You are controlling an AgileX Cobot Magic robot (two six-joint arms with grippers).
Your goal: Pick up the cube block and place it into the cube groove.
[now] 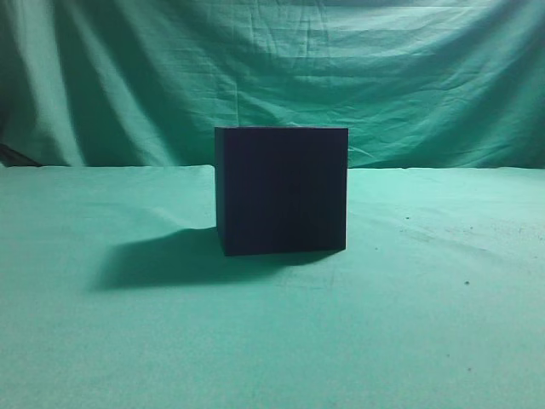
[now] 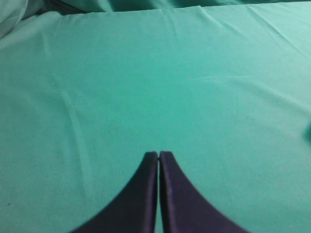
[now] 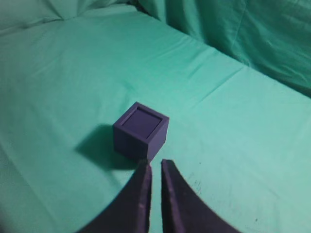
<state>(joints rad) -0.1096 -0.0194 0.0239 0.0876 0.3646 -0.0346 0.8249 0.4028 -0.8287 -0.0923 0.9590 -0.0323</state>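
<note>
Your left hand point(image 2: 159, 154): fingers pressed together, empty, over bare bench point(image 2: 146, 87). Your right hand point(image 3: 155, 164): nearly closed, empty; a dark box point(image 3: 141, 131) sits just ahead of its fingertips, whether block or groove unclear.

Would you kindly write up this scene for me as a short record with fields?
surface: green cloth over the table, with more green cloth hung behind
cube groove: dark box, upright, mid-table, shadow falling to its left
box top: right wrist view shows a rim around a square inset
cube block: not seen apart from the box; cannot tell whether the inset is the block
left gripper: jaws together, empty, over bare cloth
right gripper: jaws almost together, empty, just short of the box
</note>
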